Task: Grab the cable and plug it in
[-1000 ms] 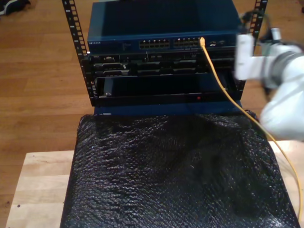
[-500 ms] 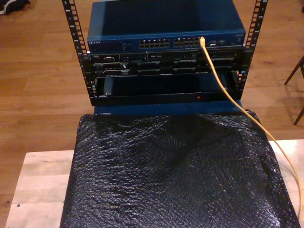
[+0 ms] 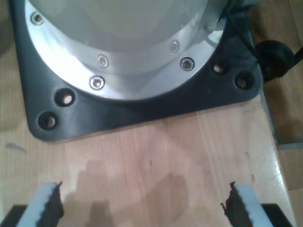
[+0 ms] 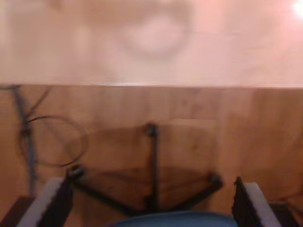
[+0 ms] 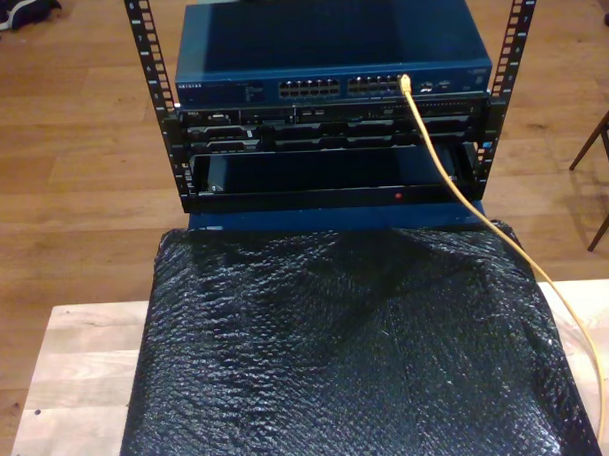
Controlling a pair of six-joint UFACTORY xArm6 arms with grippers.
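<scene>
cable (image 5: 453, 188) plugged into switch (image 5: 329, 62); my first claw (image 3: 142, 205) spread.

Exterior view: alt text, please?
A yellow cable is plugged into a blue switch atop a rack, then trails across a black bubble-wrap mat toward the exterior view's lower right. The mat covers a wooden table.

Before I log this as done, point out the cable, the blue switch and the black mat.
cable (image 5: 445, 178), exterior view, on its hanging stretch
blue switch (image 5: 328, 37), exterior view, on its top panel
black mat (image 5: 349, 357), exterior view, on its middle
</scene>
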